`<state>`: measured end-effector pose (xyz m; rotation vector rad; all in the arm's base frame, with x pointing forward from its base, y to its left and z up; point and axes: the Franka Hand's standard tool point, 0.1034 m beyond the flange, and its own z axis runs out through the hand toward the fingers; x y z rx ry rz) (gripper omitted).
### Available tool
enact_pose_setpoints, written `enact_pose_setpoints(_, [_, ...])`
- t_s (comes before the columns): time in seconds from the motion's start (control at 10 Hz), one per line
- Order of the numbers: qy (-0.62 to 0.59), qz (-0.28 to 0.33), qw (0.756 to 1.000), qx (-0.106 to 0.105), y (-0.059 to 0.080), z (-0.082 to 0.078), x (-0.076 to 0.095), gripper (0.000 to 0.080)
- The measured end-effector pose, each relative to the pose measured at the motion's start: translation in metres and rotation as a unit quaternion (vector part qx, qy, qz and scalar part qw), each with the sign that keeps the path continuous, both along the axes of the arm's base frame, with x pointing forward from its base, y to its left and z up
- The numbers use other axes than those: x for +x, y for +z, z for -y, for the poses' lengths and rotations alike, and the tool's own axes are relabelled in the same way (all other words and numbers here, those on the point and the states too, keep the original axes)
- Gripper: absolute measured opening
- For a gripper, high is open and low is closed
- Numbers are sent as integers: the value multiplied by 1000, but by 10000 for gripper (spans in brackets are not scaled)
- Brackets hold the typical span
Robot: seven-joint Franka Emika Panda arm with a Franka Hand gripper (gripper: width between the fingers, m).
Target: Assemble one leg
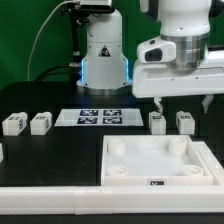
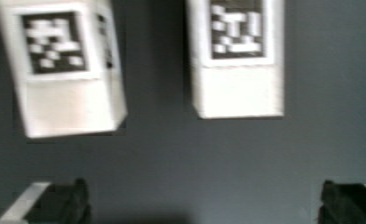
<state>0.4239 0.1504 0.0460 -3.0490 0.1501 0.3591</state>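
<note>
Fingers [image 2: 52, 204] spread wide, gripping nothing, hanging upper right of exterior frame. Beneath them, centre-right: leg [image 1: 157, 121] and twin [image 1: 185, 121] on dark surface [image 1: 60, 150], near each other, not touching. Wrist view: both tags face camera, fingers clear of them. Spare legs [image 1: 13, 124] far left. Tray [image 1: 112, 170] lower right.
</note>
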Motion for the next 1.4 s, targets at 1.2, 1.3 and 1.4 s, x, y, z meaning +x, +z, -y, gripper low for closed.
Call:
enact_pose_setpoints(1.2, [48, -261, 964, 16, -28, -28, -33, 649])
enact_pose_setpoints(1.3, [48, -261, 964, 16, -28, -28, -33, 649])
enact_pose_setpoints(1.4, [52, -259, 964, 18, -29, -28, -32, 649])
